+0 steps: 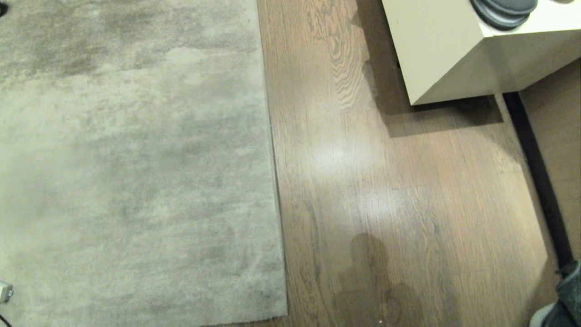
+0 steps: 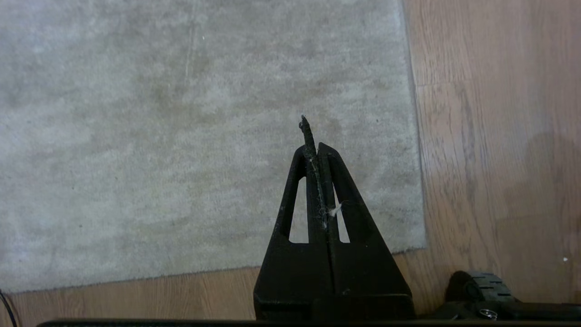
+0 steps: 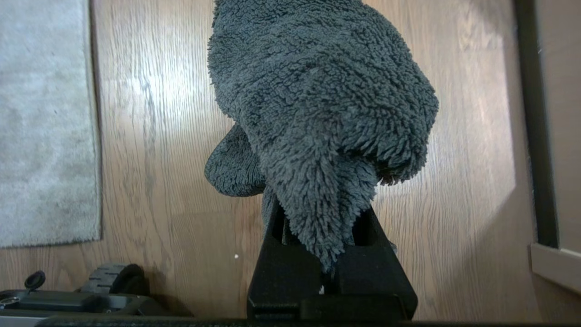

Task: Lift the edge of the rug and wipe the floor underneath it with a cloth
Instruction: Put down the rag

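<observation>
Overhead, the rug (image 1: 136,172) lies flat on the floor (image 1: 399,195), which is of brown wood-grain planks, and the rug serves as the landmark; the rug edge (image 1: 271,136) runs straight along the rug's right side, flush against the planks, with a near corner at the bottom of the head view; beyond that edge, well apart from the rug, a cream cabinet (image 1: 454,54) stands on the floor with dark grey slippers (image 1: 504,11) on top; neither arm shows in the head view; the left gripper (image 2: 315,150) hangs above the rug, near its corner, its two black fingers pressed together with only a thin dark frayed strand and a bit of white lint between them, holding nothing else; the right gripper (image 3: 324,236) hangs over the bare floor to the right of the rug edge, its fingers clamped on the cloth (image 3: 317,100), a dark grey-green fuzzy rag that bunches out past the fingertips and hides them; the cloth is clear of the rug; part of the robot's base (image 3: 113,281) shows just off the rug's near corner.
</observation>
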You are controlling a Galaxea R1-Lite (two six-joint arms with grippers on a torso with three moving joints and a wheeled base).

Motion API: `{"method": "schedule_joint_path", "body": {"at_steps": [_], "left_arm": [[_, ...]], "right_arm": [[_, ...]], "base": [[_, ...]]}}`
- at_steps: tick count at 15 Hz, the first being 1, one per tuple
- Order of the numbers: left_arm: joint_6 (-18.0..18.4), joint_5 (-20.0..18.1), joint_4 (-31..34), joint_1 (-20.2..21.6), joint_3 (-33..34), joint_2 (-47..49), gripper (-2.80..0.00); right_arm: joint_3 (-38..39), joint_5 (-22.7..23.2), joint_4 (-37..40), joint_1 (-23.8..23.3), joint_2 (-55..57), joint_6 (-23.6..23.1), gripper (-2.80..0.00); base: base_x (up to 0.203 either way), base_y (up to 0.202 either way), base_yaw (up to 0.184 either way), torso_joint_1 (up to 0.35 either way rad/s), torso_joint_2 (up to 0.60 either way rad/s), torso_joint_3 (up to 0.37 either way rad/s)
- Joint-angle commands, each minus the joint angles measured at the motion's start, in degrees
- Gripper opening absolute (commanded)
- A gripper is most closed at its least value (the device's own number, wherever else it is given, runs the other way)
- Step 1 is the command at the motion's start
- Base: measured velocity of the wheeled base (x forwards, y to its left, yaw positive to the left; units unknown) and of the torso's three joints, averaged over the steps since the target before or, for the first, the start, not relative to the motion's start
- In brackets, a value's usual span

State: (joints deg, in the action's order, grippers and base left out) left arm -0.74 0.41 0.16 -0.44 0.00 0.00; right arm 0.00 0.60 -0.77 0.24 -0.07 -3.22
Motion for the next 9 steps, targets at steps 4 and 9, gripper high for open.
{"method": "schedule_joint_path", "body": {"at_steps": [4, 9], "left_arm": [[-0.1, 0.0, 0.0, 0.0, 0.0, 0.0, -2.8], [-0.5, 0.0, -0.1, 0.0, 0.0, 0.0, -2.8]], "right_arm": [[0.0, -0.1, 0.0, 0.1, 0.1, 0.1, -2.8], [0.0, -0.1, 0.0, 0.0, 0.1, 0.1, -2.8]], "base": [[0.0, 0.0, 0.0, 0.004, 0.0, -0.198], [0.0, 0.0, 0.0, 0.003, 0.0, -0.198]]}}
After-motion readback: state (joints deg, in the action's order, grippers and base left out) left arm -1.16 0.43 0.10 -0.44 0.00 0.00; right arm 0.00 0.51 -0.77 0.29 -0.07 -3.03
